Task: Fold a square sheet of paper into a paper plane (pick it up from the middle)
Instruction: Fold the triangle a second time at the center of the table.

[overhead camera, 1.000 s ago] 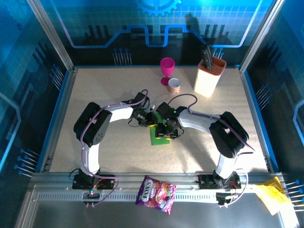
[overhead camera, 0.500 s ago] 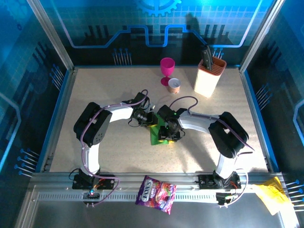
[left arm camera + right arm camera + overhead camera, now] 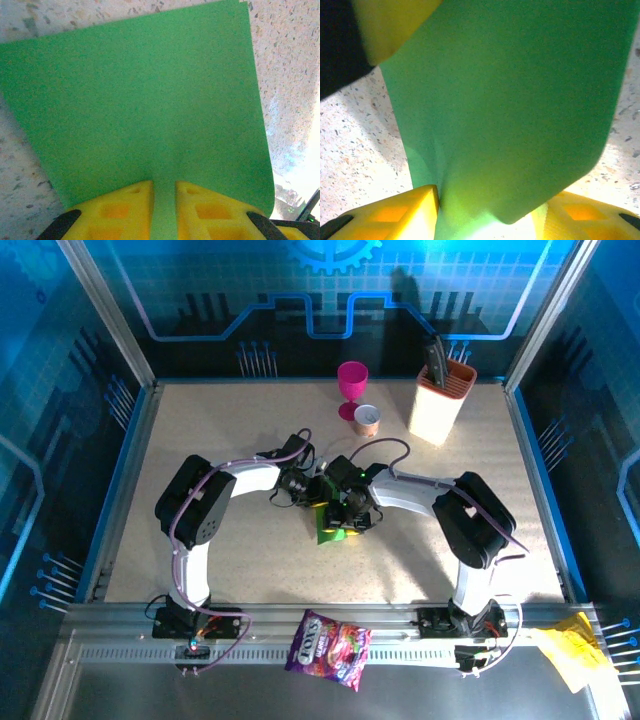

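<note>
Green, seemingly featherlight square sheet of paper (image 3: pixel 140 100) curls limply; left gripper (image 3: pixel 163 210) rests on it, fingers apart; right gripper (image 3: pixel 490 202) straddles it, clamp uncertain.

Speckled table (image 3: pixel 200 430): pink goblet (image 3: pixel 351 385), small cup (image 3: pixel 367 420), knife block (image 3: pixel 440 400), green paper (image 3: pixel 326 531)

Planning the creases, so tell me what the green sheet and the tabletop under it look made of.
Green sheet: apparently thin matte paper. It is plain, without gloss, and it bows softly in the right wrist view. Tabletop: a pale, hard-looking surface with dark flecks, either stone-like or printed laminate; the look does not settle which.
</note>
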`<state>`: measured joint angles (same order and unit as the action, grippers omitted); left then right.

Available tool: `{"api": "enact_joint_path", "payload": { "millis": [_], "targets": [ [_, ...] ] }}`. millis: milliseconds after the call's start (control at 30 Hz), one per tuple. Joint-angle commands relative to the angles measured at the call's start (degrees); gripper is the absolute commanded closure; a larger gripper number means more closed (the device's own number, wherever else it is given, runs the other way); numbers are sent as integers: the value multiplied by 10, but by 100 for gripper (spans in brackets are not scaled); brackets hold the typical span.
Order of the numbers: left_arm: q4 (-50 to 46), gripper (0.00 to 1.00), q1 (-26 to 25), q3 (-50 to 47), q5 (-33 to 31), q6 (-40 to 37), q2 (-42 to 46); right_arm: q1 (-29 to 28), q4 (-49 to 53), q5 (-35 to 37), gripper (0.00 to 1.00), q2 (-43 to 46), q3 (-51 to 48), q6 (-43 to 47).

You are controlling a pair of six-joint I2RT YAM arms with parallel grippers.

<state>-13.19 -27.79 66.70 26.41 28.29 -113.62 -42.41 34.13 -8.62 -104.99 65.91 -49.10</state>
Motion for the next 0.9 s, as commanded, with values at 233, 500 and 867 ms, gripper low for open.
{"api": "enact_joint_path", "payload": {
  "millis": [233, 500, 867],
  "targets": [
    [-18, 78, 2, -7, 0, -15, -22, 4, -44, -35, 51, 41, -18, -19],
    [-23, 78, 2, -2, 0, -14, -22, 6, -51, -44, 48, 53, -30, -28],
    [-29, 78, 2, 1, -1, -16, -22, 8, -64, -41, 38, 89, -57, -39]
  ]
}}
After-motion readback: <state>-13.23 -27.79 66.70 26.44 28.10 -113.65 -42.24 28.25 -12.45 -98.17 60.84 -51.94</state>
